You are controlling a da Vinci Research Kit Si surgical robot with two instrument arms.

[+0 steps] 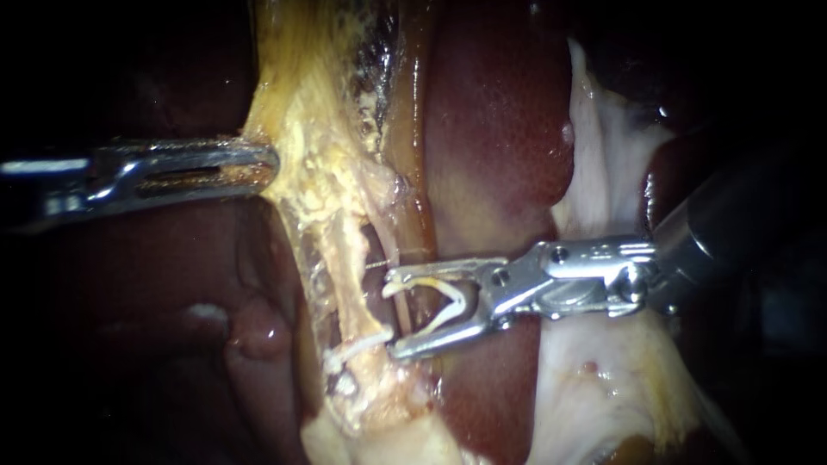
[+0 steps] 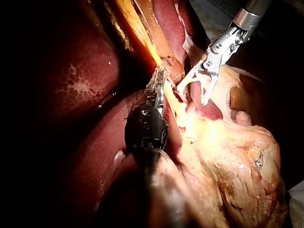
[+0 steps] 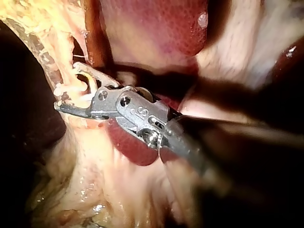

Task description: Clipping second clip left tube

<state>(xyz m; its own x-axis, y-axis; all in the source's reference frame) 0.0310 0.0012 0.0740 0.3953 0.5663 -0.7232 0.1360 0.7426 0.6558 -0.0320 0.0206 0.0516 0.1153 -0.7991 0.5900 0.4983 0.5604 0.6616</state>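
The left tube (image 1: 349, 258) is a pale yellow strand running down the middle of the endoscope view. Low on it sits a white clip (image 1: 357, 347). My right instrument (image 1: 392, 316) comes in from the right with its jaws spread wide and a white clip (image 1: 448, 293) held between them. Its tips lie at the tube's right edge, just above the seated clip. My left instrument (image 1: 263, 165) is shut on the yellow fatty tissue (image 1: 301, 129) above the tube and holds it taut. The same spread jaws (image 2: 192, 95) (image 3: 66, 85) show in both wrist views.
Dark red liver (image 1: 491, 129) lies right of the tube, with an orange-brown strand (image 1: 419, 172) along its edge. Pale whitish tissue (image 1: 603, 155) sits behind the right instrument's shaft. A small reddish lump (image 1: 258, 331) lies left of the tube.
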